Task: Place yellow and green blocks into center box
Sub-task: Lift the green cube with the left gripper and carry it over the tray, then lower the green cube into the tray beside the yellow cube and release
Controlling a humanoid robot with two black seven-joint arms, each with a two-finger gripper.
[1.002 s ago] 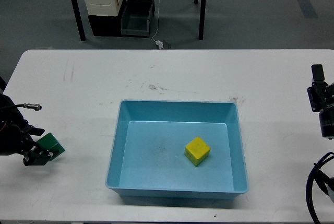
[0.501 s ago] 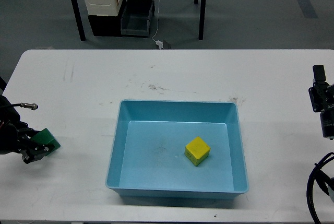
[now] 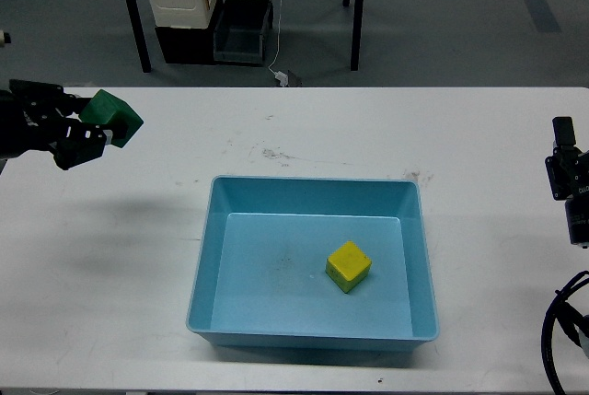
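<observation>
Green block (image 3: 116, 118), now higher and farther back, clenched in left tool (image 3: 92, 133); right tool's state unclear.

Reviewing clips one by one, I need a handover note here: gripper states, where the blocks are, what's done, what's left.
Left gripper: shut on the green block, held in the air over the table's left side, its shadow on the surface below.
Right gripper: at the right edge, holds nothing; open or shut cannot be told.
Yellow block: already in the blue tray, right of its middle.
Left to do: carry the green block right over the tray and release it inside.
</observation>
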